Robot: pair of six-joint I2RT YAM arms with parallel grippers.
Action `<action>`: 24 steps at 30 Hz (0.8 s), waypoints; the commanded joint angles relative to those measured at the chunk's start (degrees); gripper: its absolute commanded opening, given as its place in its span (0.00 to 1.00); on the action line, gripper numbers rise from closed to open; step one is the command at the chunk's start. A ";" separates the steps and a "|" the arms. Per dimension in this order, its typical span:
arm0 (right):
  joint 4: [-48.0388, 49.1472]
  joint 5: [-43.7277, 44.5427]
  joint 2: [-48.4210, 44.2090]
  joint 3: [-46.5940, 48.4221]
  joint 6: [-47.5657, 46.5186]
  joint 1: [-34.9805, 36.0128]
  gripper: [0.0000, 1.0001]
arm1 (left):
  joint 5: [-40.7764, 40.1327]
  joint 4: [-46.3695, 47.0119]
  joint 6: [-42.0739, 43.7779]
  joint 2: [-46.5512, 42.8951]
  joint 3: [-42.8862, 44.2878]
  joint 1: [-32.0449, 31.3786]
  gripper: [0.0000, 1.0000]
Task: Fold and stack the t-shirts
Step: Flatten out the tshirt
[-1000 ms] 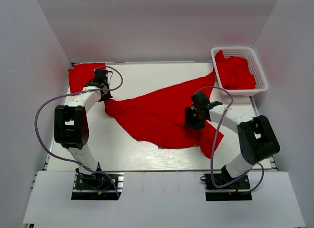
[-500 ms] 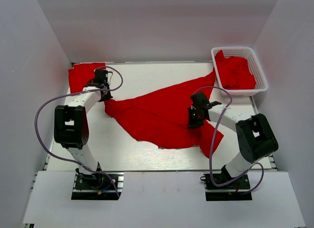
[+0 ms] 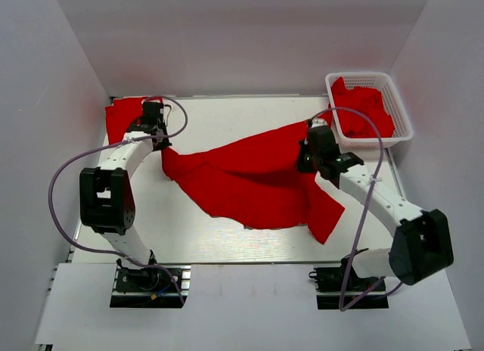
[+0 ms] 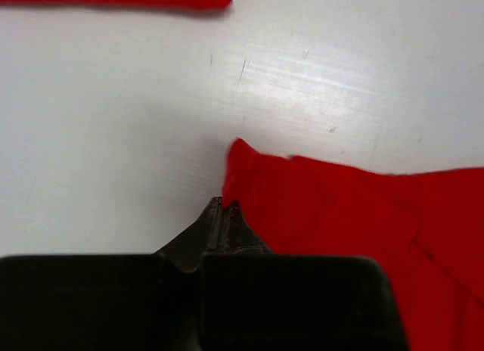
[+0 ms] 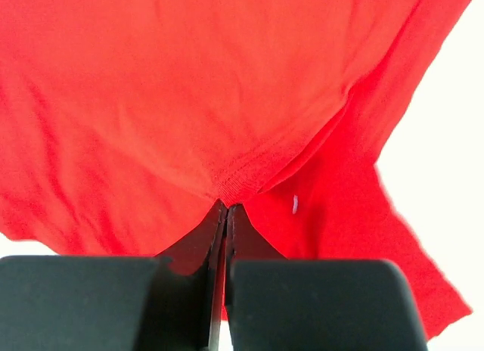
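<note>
A red t-shirt point(image 3: 249, 184) lies spread and rumpled across the middle of the white counter point(image 3: 242, 116), stretching from a corner near the left side to a point that trails toward the near right edge, with one long edge running up toward the far right. The left pincer point(image 3: 159, 143) sits low at that left corner; in the left wrist view its black fingers are pressed together with the cloth's hem meeting their tips, so it appears to nip the very edge of the shirt, the rest of the fabric lying only partly on the counter to the right. The right pincer point(image 3: 308, 156) is over the right part of the same shirt, near its far edge; the right wrist view shows its fingers closed tight on a stitched hem, with the fabric pulled into a peak at the tips and hanging in folds behind. A second t-shirt point(image 3: 121, 118), flat and squared, rests in the far left corner of the counter, just beyond the left arm and apart from the spread one. At the far right stands a white lattice basket point(image 3: 378, 143) holding a heap of t-shirts point(image 3: 367, 113) in the same red
</note>
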 commanded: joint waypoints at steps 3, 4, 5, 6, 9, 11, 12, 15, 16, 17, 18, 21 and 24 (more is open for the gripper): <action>9.69 14.35 -5.72 10.41 -4.41 -0.20 0.00 | -2.11 -0.22 2.44 -9.86 8.70 0.32 0.00; 12.74 22.81 -6.86 14.52 -6.59 -0.37 0.00 | -2.11 -0.22 4.36 -11.70 12.12 0.32 0.00; 13.38 26.20 -7.39 15.60 -7.14 -0.46 0.00 | -2.11 -0.22 4.99 -12.68 13.37 0.32 0.00; 14.09 27.71 -7.66 17.87 -8.10 -0.46 0.00 | -2.11 0.30 5.69 -13.65 14.51 0.32 0.00; 15.94 36.20 -7.93 24.28 -13.54 -0.55 0.00 | -0.62 1.44 9.37 -17.08 19.42 0.32 0.00; 17.68 40.97 -8.27 26.85 -16.26 -0.99 0.00 | -0.62 1.45 11.31 -18.22 22.60 0.32 0.00; 19.35 43.43 -8.54 29.12 -19.50 -1.16 0.00 | -0.62 1.45 12.28 -19.01 26.01 -0.21 0.00; 25.22 48.71 -10.03 34.41 -27.08 -1.43 0.00 | -0.62 1.97 15.36 -20.85 31.65 -0.21 0.00; 26.04 49.69 -10.21 36.68 -30.92 -1.43 0.00 | -1.14 2.76 16.84 -21.47 33.49 -0.21 0.00; 26.83 50.22 -10.38 39.40 -32.00 -1.60 0.00 | -1.66 2.76 17.55 -22.17 34.29 -0.21 0.00; 27.71 50.75 -10.73 40.56 -32.97 -1.43 0.00 | -1.67 3.55 18.17 -22.79 35.08 -0.21 0.00; 27.63 50.49 -10.74 47.06 -37.71 -1.26 0.00 | -2.20 4.69 21.07 -25.08 38.42 -0.21 0.00; 26.23 48.48 -10.74 53.74 -40.18 -1.17 0.00 | -3.43 4.70 23.88 -26.40 43.16 -0.21 0.00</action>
